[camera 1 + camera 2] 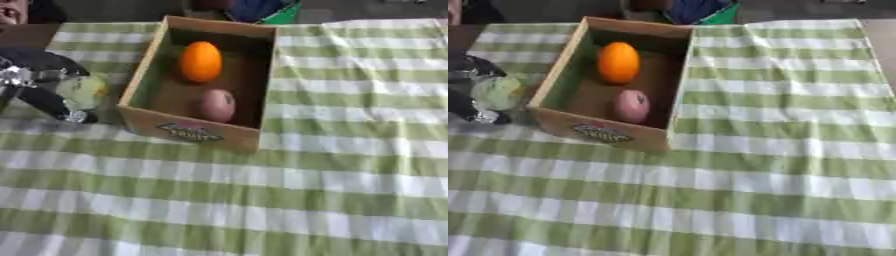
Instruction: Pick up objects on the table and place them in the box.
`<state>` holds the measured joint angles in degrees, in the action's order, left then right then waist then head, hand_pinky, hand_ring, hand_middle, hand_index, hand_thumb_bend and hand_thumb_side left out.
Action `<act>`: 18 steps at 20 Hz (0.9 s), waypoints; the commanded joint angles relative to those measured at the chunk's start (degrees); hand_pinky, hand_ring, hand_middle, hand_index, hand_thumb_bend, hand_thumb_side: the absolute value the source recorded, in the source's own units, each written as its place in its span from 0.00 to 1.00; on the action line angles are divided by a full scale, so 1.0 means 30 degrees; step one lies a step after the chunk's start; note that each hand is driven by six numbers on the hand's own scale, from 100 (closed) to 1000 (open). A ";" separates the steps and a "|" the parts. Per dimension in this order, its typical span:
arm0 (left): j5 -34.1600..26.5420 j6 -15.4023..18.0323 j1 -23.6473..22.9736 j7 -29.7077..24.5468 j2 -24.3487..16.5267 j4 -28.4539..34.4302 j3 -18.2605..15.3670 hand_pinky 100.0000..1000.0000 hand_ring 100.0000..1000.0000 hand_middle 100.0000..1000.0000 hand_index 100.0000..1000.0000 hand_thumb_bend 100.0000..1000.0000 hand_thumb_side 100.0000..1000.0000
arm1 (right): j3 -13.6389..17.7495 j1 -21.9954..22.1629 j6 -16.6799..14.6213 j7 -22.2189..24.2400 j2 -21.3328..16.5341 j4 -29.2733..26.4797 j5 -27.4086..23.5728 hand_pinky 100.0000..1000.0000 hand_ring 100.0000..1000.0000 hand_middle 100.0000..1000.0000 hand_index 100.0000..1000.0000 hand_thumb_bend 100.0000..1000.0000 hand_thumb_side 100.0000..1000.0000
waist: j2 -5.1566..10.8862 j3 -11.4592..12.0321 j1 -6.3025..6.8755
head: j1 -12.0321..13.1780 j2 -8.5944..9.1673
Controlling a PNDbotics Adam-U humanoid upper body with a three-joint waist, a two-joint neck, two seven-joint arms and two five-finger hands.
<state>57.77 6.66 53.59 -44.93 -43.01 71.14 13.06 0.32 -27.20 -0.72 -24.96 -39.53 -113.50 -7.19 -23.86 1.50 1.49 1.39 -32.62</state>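
The fingers (54, 106) of the left hand (35, 87) are spread open around a pale yellow-green round fruit (85, 91), which looks like an apple or a similar fruit, though the view does not settle which. The fruit is just beside the left wall of the cardboard box (140, 65), outside it and near the box's front corner. Whether the fruit is lifted clear of the desk or still touches the green-and-white checked cloth (350, 125) cannot be told.

Inside the box lie an orange (201, 61) toward the far end and a pinkish-red rounded fruit (215, 105) toward the near end, apart from each other.

The right hand shows in neither view.

The step in hand appears to be the grasp: the fruit is not yet gripped, nor in the box. The next move likely calls for closing the fingers on it, raising it above the rim of the left wall, bringing it rightward over the open interior, and lowering it onto a bare part of the floor, probably between or beside the two fruits, before letting the fingers relax.
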 commanded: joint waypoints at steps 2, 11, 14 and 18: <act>0.0232 -0.0244 0.0367 0.0580 -0.0245 -0.0406 -0.0369 0.87 0.90 0.88 0.98 0.41 0.82 | 0.0267 -0.0095 0.0042 0.0102 -0.0268 -0.0365 -0.0051 0.71 0.72 0.58 0.78 0.00 0.65 | 0.0315 -0.0033 -0.0015 | 0.0074 0.0302; 0.0438 -0.0720 0.0426 0.1621 -0.0077 -0.1112 -0.0479 0.81 0.84 0.80 0.90 0.00 0.72 | 0.0420 -0.0050 -0.0003 0.0115 -0.0099 -0.0365 -0.0190 0.71 0.73 0.58 0.78 0.00 0.66 | 0.0212 -0.0132 -0.0021 | 0.0108 0.0451; 0.0473 -0.0762 0.0448 0.1869 -0.0038 -0.1188 -0.0470 0.79 0.82 0.79 0.89 0.00 0.58 | 0.0467 -0.0034 -0.0025 0.0096 -0.0073 -0.0365 -0.0240 0.71 0.73 0.58 0.78 0.00 0.67 | 0.0206 -0.0150 -0.0017 | 0.0132 0.0476; 0.0483 -0.0646 0.0471 0.2182 0.0008 -0.1167 -0.0431 0.74 0.78 0.77 0.86 0.00 0.35 | 0.0485 0.0008 -0.0007 0.0104 -0.0035 -0.0365 -0.0280 0.71 0.73 0.58 0.78 0.00 0.67 | 0.0243 -0.0157 -0.0003 | 0.0111 0.0438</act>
<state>59.00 4.64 54.42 -38.70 -41.78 67.74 12.16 1.04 -26.72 -0.60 -24.65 -38.72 -113.50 -7.62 -24.32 1.07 1.56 1.62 -31.87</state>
